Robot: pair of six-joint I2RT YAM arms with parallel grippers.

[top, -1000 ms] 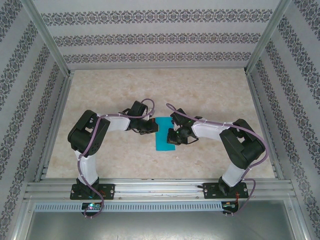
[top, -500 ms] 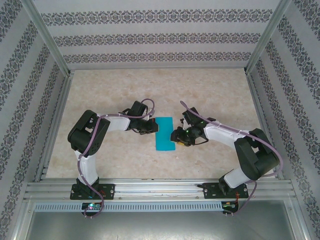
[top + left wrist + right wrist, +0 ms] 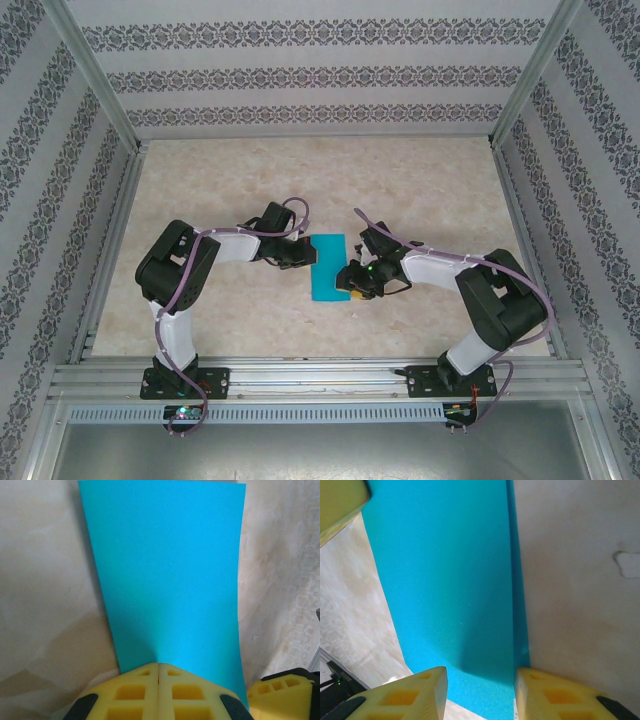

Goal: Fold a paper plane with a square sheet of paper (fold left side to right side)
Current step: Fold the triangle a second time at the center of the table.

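Observation:
The square sheet of paper (image 3: 327,266) lies on the table as a narrow teal rectangle, folded double. In the right wrist view the sheet (image 3: 445,580) shows a thin strip of its lower layer along its right edge. My left gripper (image 3: 304,255) is shut, its yellow tips (image 3: 159,666) resting on the left edge of the sheet (image 3: 165,570). My right gripper (image 3: 351,281) is open over the sheet's near right part. Its fingertips (image 3: 481,676) straddle the paper's edge with nothing pinched between them.
The table is beige marble-patterned (image 3: 420,190), ringed by patterned walls and an aluminium frame (image 3: 300,380) at the near edge. The right gripper's yellow finger (image 3: 280,697) shows at the lower right of the left wrist view. A left finger (image 3: 340,497) shows at the right wrist view's top left.
My right gripper has opened and shifted slightly toward the sheet's near right corner, its elbow swinging outward. The left gripper and the paper have stayed put.

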